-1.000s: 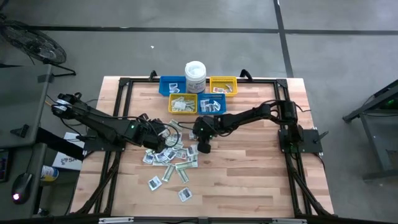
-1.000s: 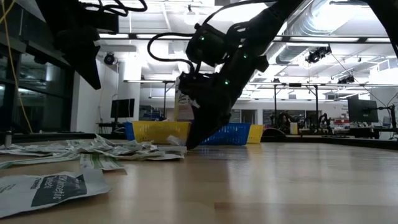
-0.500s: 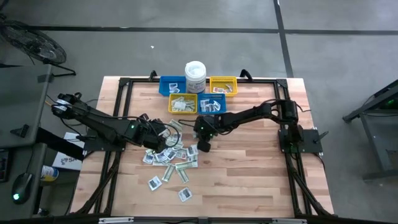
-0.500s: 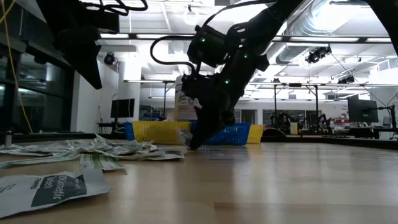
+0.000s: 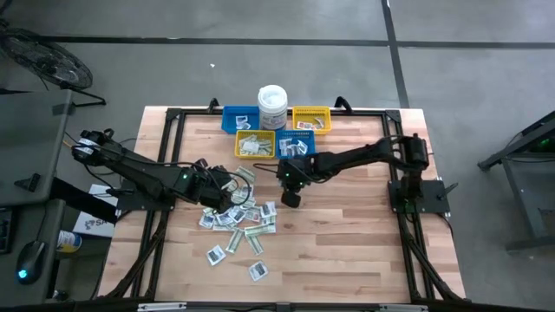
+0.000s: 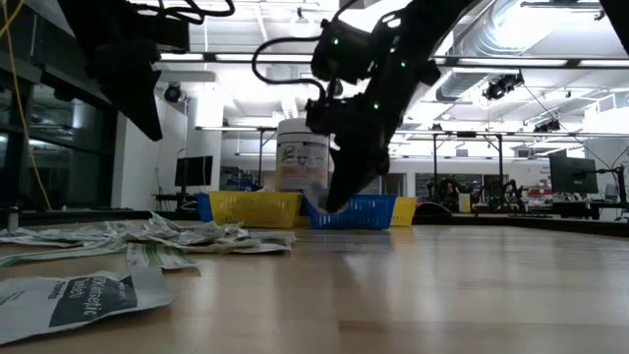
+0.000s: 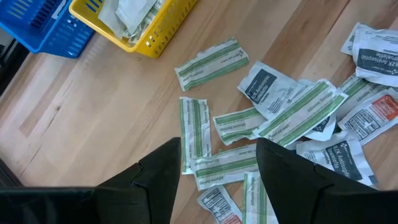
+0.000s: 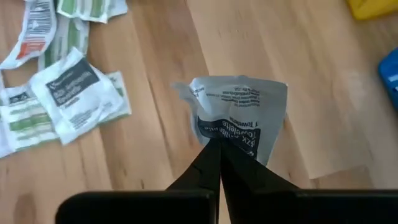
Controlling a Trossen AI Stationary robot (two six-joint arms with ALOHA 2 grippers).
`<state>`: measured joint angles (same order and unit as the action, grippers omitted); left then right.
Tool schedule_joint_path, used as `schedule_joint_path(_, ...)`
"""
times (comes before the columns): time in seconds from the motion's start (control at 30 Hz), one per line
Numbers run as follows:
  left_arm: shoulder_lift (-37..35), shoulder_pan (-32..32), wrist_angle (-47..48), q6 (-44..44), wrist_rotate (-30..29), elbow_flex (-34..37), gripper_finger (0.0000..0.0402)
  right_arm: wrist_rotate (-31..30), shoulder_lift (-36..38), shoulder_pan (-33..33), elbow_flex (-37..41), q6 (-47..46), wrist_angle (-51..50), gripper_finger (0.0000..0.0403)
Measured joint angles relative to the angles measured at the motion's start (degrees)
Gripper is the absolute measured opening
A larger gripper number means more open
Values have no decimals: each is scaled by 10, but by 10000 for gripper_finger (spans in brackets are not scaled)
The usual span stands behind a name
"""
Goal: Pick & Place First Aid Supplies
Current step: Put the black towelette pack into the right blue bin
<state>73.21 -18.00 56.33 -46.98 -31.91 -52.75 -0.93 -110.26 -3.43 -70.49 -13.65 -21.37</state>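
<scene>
Wooden table top (image 5: 347, 225) under a black frame, grey floor all round, a lit workshop beyond in the low view.

Right gripper (image 8: 219, 144) pressed together on one white packet (image 8: 239, 112) with dark print, pinched by its lower edge and lifted clear of the wood, the paper fanning out ahead of the fingertips. In the high view, right gripper (image 5: 291, 198) just short of the bins, between them and the loose heap. Ahead of those fingers, close by: blue bin (image 5: 296, 146) and yellow bin (image 5: 255, 145), both already with some packets inside; behind these a second blue bin (image 5: 239, 118), a second yellow bin (image 5: 311, 119) and the white tub (image 5: 272, 106) between them.

Left gripper (image 7: 217, 165) part open, holding nothing, poised over the heap (image 5: 236, 212), green-and-white strips (image 7: 210, 64) and more white squares directly below and ahead of its fingers.

Judged well short of finished: a few supplies binned, one in transit, dozens left on the wood, two stragglers (image 5: 257, 270) lying well apart from the heap toward the near edge.

Nothing between the carried packet and the bins. Possible snags: the tall tub beside the far bins, overlapping packets coming up in twos, both arms working close over the same heap.
</scene>
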Motion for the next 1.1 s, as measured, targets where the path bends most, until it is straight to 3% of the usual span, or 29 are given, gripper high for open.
schedule_joint_path(0.7,0,0,-29,1,1,0,206,13,48,-112,-2,-95,-4,0)
schedule_joint_path(0.93,0,0,-37,1,0,0,206,75,58,-170,-3,-176,-2,0)
schedule_joint_path(1.1,0,0,-45,1,0,0,206,75,57,-192,-3,-215,3,0)
